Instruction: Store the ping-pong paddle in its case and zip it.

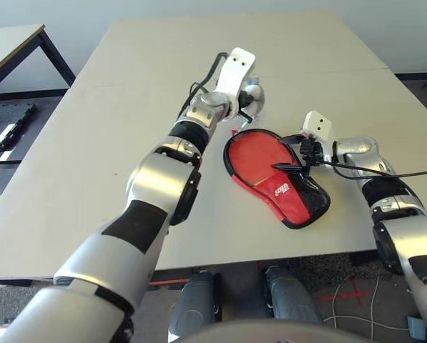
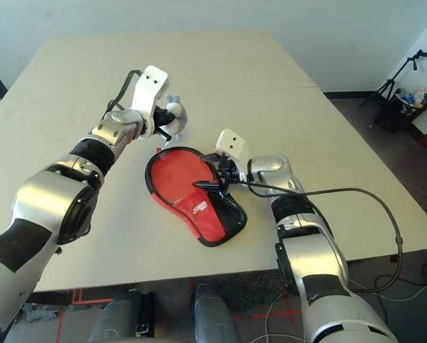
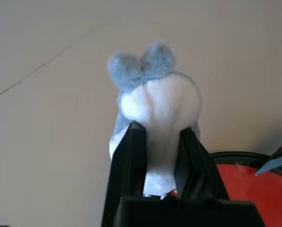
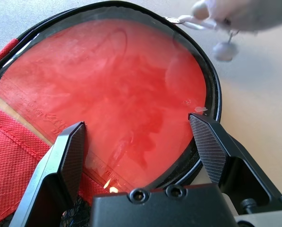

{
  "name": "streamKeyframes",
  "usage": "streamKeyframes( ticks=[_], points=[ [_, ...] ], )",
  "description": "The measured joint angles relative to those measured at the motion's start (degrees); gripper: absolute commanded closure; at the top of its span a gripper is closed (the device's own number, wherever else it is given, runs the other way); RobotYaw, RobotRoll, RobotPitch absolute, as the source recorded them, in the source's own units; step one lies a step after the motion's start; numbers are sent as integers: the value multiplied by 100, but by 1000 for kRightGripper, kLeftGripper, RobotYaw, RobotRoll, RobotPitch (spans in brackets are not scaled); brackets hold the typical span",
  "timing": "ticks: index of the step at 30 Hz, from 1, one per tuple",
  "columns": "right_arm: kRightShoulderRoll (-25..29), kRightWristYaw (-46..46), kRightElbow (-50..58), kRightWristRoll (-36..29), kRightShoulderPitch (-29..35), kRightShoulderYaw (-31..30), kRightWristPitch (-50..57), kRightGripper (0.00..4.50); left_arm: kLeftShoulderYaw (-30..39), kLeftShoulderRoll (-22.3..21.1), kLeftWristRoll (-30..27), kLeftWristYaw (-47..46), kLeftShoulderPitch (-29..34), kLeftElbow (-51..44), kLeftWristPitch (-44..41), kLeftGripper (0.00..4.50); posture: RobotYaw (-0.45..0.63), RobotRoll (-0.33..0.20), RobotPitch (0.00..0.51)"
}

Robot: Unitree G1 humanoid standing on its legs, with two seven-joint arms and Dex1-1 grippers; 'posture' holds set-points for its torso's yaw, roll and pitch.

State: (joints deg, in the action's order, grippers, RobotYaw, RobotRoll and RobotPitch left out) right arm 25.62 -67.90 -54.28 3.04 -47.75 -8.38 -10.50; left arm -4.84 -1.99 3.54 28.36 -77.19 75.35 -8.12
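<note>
— On the tabletop (image 1: pixel 91 143), where's the ping-pong paddle (image 1: pixel 252 158)?
— Lying inside the open case (image 1: pixel 299 200), red face up, near the middle.
— And the right gripper (image 4: pixel 141 142)?
— Fingers spread wide, hovering over the paddle's face, holding nothing.
— The left gripper (image 3: pixel 159 156)?
— At eleven o'clock from the case, clamped on a small white-and-grey plush toy (image 3: pixel 155 94).

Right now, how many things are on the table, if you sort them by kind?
Ping-pong paddle: 1
Case: 1
Small white and grey plush toy: 1, held in the left gripper
Total: 3
</note>
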Motion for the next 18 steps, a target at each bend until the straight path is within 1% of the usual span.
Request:
streamKeyframes(
  ticks=[3, 7, 13, 18],
  points=[
    [-28, 34, 9, -1, 0, 0, 9, 0, 0, 146, -7, 218, 0, -83, -7, 1341, -98, 0, 112],
    [-79, 59, 17, -14, 7, 0, 16, 0, 2, 45, -8, 323, -37, -205, -10, 56, -91, 0, 114],
    [-84, 91, 7, -30, 14, 1, 15, 0, 53, -551, -3, 412, -209, -325, -32, 22, -76, 0, 114],
    [-93, 92, -12, -33, 2, 2, 15, 0, -10, -903, 113, 613, -224, -405, -31, 22, -69, 0, 114]
  ],
)
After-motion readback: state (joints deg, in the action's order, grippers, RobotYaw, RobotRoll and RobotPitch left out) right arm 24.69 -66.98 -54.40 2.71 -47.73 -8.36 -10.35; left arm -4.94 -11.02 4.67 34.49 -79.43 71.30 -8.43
